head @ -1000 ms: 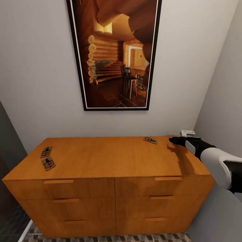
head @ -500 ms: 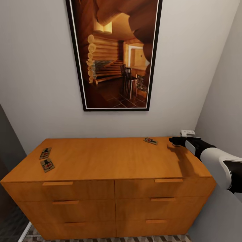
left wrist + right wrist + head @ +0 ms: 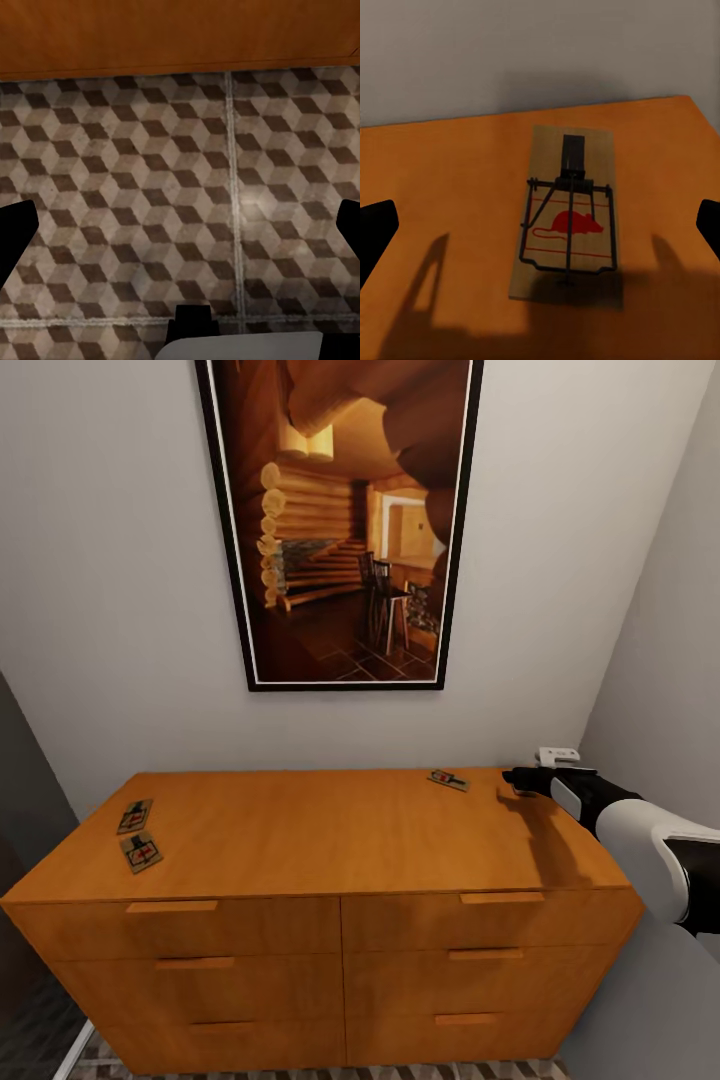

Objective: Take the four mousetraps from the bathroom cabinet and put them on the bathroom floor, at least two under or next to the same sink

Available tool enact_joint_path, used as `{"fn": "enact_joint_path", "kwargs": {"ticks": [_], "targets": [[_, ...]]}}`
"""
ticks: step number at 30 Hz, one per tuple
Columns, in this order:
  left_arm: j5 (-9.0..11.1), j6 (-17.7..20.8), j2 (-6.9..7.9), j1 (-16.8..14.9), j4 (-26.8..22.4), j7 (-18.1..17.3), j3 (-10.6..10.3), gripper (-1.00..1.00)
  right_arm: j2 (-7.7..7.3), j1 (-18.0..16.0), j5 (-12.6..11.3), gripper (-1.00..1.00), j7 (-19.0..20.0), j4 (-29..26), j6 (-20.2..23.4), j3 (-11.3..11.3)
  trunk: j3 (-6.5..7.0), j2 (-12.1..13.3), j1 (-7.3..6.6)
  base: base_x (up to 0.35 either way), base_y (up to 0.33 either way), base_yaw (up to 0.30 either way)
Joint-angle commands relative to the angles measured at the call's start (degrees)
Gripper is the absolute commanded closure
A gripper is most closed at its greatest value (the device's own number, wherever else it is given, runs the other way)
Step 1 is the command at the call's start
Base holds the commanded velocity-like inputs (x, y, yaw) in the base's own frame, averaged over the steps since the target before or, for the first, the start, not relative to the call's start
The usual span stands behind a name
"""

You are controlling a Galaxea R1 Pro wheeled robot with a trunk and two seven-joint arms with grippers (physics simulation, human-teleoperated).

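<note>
Right gripper (image 3: 540,225): fingers (image 3: 375,232) spread wide, dark tips at the left and right edges of the right wrist frame, nothing between them but air. In the head view it sits at the right of frame (image 3: 522,780), over the far right corner of the cabinet top.

Nearest mousetrap (image 3: 566,221): centred in the right wrist frame, straight ahead of the open fingers, flat on the wood, apart from both tips. Long axis runs roughly along the line of reach, across the finger gap's width, so the jaws look set to close on its long sides. In the head view it is hidden behind the gripper (image 3: 448,779), near the back edge.

Left gripper (image 3: 180,232): fingers wide apart, empty, dark tips at the frame's side edges, pointing down at the bathroom floor (image 3: 150,187) beside the cabinet base.

Two further mousetraps (image 3: 141,851), (image 3: 135,816): left end of the cabinet (image 3: 330,840) top, close together, well apart from the right gripper. A fourth lies just left of the right gripper in the head view.

Judgement: the right arm is much the nearer to the back-right trap; the step in hand is the approach to grasp it.
</note>
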Motion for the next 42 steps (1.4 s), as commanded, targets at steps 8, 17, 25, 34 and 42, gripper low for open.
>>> {"fn": "enact_joint_path", "kwargs": {"ticks": [8, 17, 25, 34, 42], "targets": [[0.0, -0.2, 0.00, 0.0, 0.1, 0.0, 0.0, -1.00, 0.01, 0.0, 0.0, -1.00, 0.2, -0.1, 0.3, 0.0, -0.06, 0.0, 0.00, 0.000, 0.000, 0.000], [0.0, -0.2, 0.00, 0.0, 0.1, 0.0, 0.0, -1.00, -0.02, 0.0, 0.0, -1.00, 0.2, -0.1, 0.3, -0.1, -0.06, 0.0, 0.00, 0.000, 0.000, 0.000], [0.0, -0.2, 0.00, 0.0, 0.1, 0.0, 0.0, -1.00, -0.19, 0.4, 0.0, -1.00, 0.2, -0.1, -0.5, -0.1, -0.06, 0.0, 0.00, 0.000, 0.000, 0.000], [0.1, -0.2, 0.00, 0.0, 0.1, 0.0, 0.0, -1.00, -0.90, 1.5, 0.0, -1.00, 0.2, -0.1, -2.1, -0.1, -0.06, 0.0, 0.00, 0.000, 0.000, 0.000], [0.2, -0.2, 0.00, 0.0, 0.1, 0.0, 0.0, -1.00, -0.90, 1.6, -0.1, -1.00, 0.1, -0.1, -2.1, -0.1, -0.06, 0.0, 0.00, 0.000, 0.000, 0.000]]}}
